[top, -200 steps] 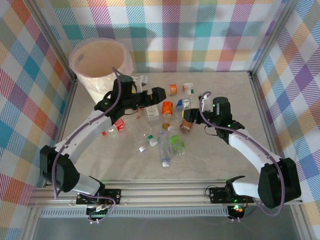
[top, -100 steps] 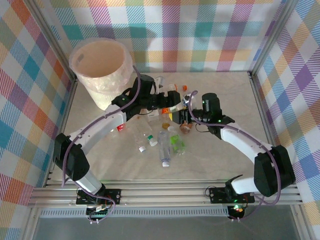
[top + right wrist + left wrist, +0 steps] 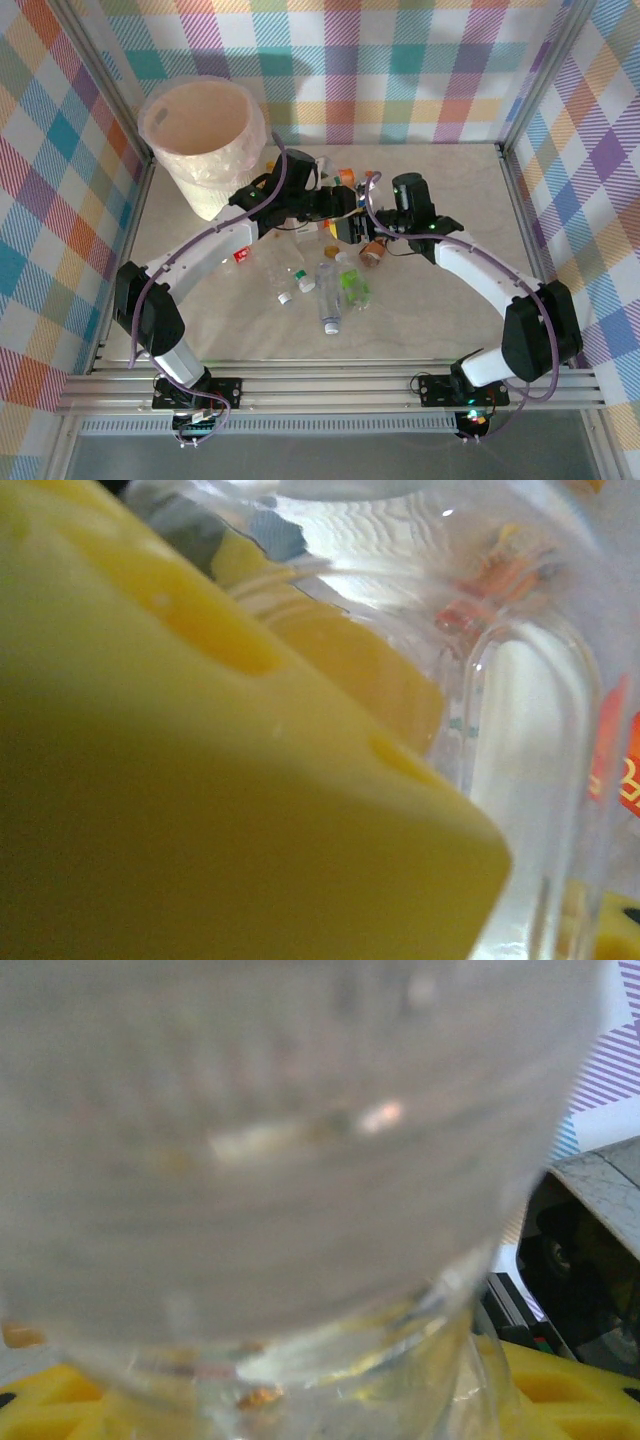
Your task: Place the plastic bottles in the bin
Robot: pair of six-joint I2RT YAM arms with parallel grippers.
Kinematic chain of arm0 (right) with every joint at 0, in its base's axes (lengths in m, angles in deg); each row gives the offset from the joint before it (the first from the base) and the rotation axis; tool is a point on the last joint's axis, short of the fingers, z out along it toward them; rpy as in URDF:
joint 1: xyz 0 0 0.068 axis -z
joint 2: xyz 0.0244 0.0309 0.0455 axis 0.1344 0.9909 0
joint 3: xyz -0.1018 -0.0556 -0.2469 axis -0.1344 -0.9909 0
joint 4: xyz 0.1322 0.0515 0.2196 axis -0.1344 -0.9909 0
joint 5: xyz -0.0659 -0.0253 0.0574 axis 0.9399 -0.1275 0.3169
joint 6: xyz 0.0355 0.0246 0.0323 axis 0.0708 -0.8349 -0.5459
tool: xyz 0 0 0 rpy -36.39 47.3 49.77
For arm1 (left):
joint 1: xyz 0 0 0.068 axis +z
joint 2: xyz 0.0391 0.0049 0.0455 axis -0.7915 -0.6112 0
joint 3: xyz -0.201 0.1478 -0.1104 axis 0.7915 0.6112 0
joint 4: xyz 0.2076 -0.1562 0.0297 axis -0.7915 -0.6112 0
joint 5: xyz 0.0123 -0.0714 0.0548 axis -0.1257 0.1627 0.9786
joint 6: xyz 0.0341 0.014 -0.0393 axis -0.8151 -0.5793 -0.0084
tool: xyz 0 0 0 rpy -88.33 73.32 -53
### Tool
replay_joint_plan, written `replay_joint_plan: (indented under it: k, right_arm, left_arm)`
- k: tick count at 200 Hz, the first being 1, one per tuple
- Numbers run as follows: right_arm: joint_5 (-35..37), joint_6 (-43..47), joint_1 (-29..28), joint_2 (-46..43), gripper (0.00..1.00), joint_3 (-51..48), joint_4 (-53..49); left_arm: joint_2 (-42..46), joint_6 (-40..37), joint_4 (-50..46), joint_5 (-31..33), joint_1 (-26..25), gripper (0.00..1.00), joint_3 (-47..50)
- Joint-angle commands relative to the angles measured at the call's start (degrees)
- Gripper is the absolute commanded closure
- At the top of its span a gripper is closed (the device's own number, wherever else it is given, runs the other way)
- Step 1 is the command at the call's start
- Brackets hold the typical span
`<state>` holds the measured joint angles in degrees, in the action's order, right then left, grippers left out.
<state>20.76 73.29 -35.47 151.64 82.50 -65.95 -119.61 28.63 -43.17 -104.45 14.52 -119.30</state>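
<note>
Over the middle of the table my two grippers meet above the scattered plastic bottles. A clear bottle (image 3: 280, 1140) sits right against the left wrist camera, between yellow fingers (image 3: 565, 1390); my left gripper (image 3: 343, 207) is closing on it. In the right wrist view, a clear bottle (image 3: 520, 770) with orange-red print behind it lies against a yellow finger (image 3: 200, 780); my right gripper (image 3: 368, 218) is shut on it. Whether this is the same bottle I cannot tell. The cream-white bin (image 3: 212, 182) stands at the far left, behind the left arm.
Loose bottles lie in front of the grippers: a clear one with a green cap (image 3: 329, 298), a green one (image 3: 354, 290), a clear one with a white cap (image 3: 291, 280), a red-labelled one (image 3: 240, 256), a brown one (image 3: 374, 256). Checked walls enclose the table.
The left arm moved a little right near the middle and its jaws began to close on a clear bottle. The right gripper moved up and left to meet it.
</note>
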Motion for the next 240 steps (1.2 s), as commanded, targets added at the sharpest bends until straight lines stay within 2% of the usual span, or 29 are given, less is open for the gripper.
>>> replay_joint_plan:
  k: [1, 36, 77, 105, 138, 159, 197, 240]
  right_arm:
    - [-3.43, 4.39, -1.08, 0.48, 0.47, 3.80, -3.53]
    - [-4.65, 3.83, -1.08, 0.40, 0.34, 3.95, -4.67]
    - [-1.78, 6.91, -1.08, -1.74, 0.00, 2.46, -6.63]
    - [-0.22, 14.33, -1.11, -2.45, 0.00, 5.19, -16.90]
    - [7.59, 19.79, -1.08, -5.18, 0.00, 6.54, -23.99]
    - [10.73, 19.29, -1.09, -8.97, 0.00, 3.97, -20.74]
    - [11.86, 16.39, -1.08, -16.21, 0.00, -1.45, -10.10]
    - [20.97, 10.77, -1.08, -22.74, 0.00, -7.20, 0.78]
  left_arm:
    - [-0.59, -1.22, -0.23, 1.37, -1.05, 0.42, 0.61]
    - [0.06, -0.07, 3.09, 4.24, -1.05, 0.43, 2.65]
    - [-0.38, -0.33, 3.34, 5.48, -0.96, 0.44, 2.33]
    - [-0.31, -0.14, 3.30, 6.22, -0.96, 0.45, 2.17]
    - [1.29, -0.31, 3.66, 8.34, -0.87, 0.46, 3.46]
    - [2.38, -0.42, 3.70, 10.32, -0.70, 0.46, 4.29]
    - [4.71, -2.09, 2.72, 13.62, 0.33, 0.46, 4.49]
    - [9.35, -7.34, -0.38, 19.88, 1.85, 0.46, 2.20]
